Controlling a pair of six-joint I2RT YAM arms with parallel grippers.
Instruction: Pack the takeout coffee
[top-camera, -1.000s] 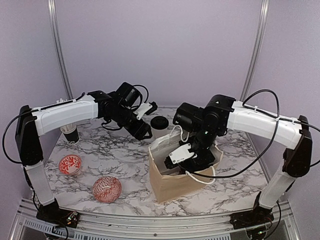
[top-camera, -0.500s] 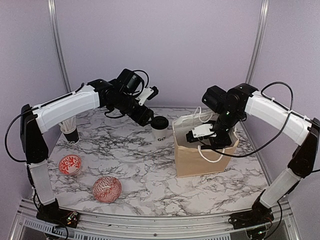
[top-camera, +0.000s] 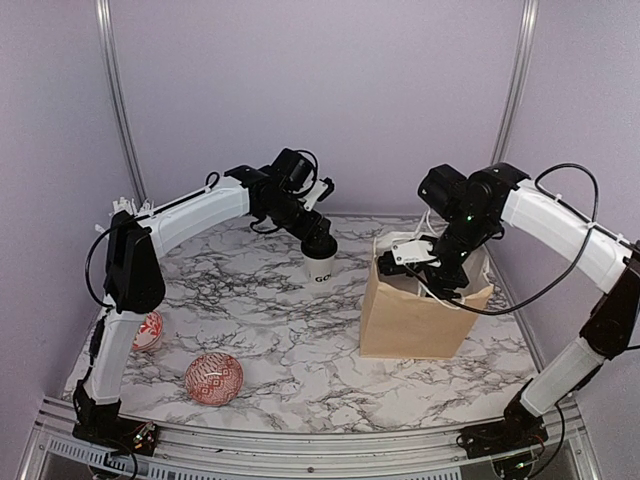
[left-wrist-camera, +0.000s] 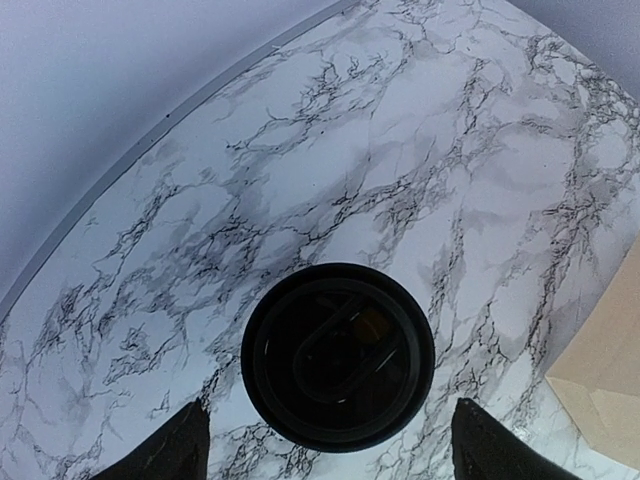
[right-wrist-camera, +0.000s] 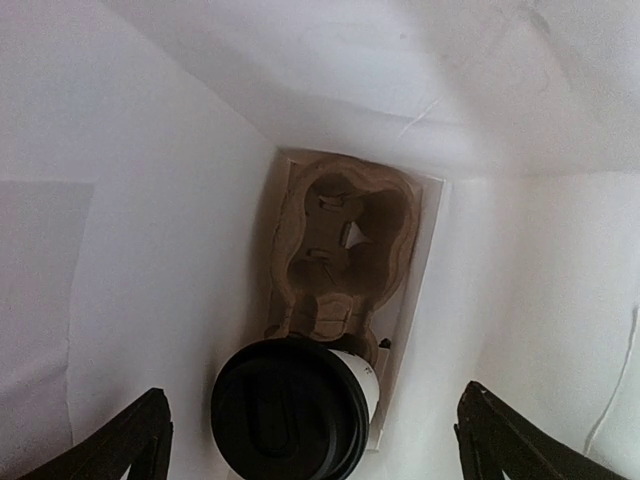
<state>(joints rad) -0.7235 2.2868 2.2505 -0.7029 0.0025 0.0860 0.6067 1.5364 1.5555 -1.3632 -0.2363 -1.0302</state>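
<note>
Left hand (left-wrist-camera: 330, 408) hovers wide open and empty, straddling the lidded cup (left-wrist-camera: 337, 357) on the table (left-wrist-camera: 400, 150), likely for a top grab; right hand (right-wrist-camera: 314, 390), spread and empty, sits inside the bag (top-camera: 420, 320), probably bracing it, above the carrier (right-wrist-camera: 345, 240) with one packed cup (right-wrist-camera: 290, 415) and a free slot.

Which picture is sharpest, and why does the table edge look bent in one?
Top external view: sharpest, evenly lit. Left wrist view: the wide lens bows the table edge; its jaws blur at the bottom corners. Right wrist view: the bag walls wash out, the carrier sits in shade.
</note>
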